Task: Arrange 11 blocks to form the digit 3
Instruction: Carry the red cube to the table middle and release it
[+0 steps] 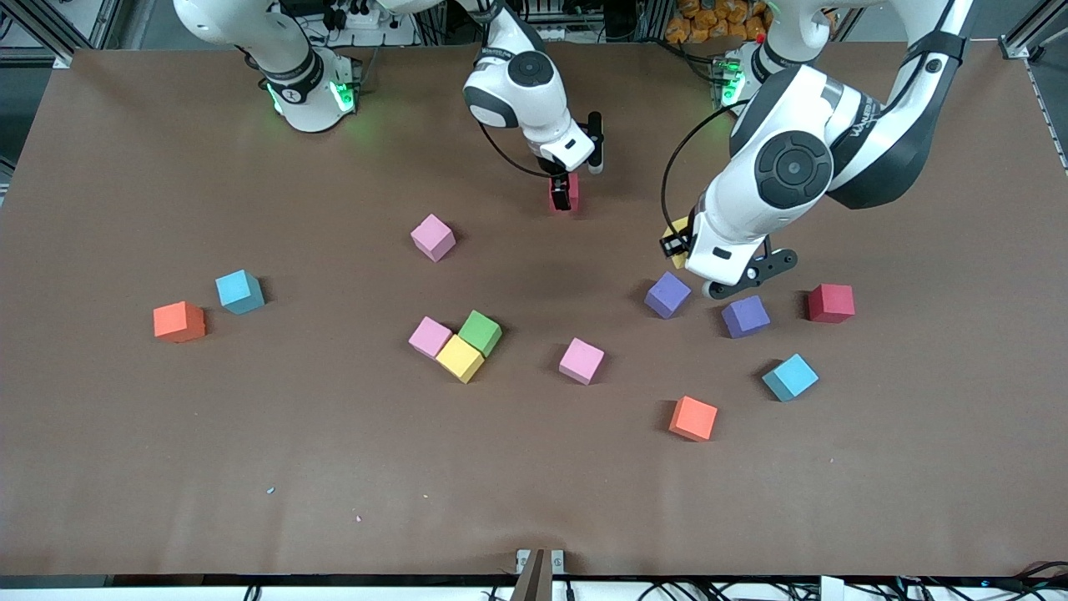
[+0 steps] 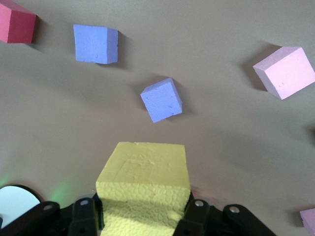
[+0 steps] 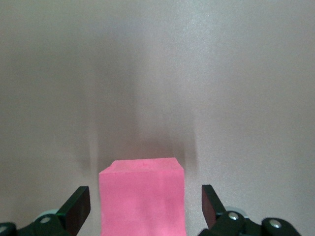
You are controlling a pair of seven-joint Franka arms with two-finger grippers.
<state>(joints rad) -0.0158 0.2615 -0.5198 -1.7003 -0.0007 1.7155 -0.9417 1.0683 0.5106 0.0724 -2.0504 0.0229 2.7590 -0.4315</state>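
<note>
gripping a yellow block (image 2: 142, 184), the left gripper (image 2: 142, 216) hangs over open table (image 1: 125, 459); right gripper (image 3: 145, 206) stands released around a red block (image 3: 141, 196).

Brown table (image 1: 250, 467); pale specks (image 1: 270, 490), perhaps foam crumbs, near front edge.

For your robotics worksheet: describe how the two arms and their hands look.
Both arms are glossy white with dark grey round joint caps, black bands and looping black cables; green lights glow at the bases. The left hand and right hand have black fingers.
</note>
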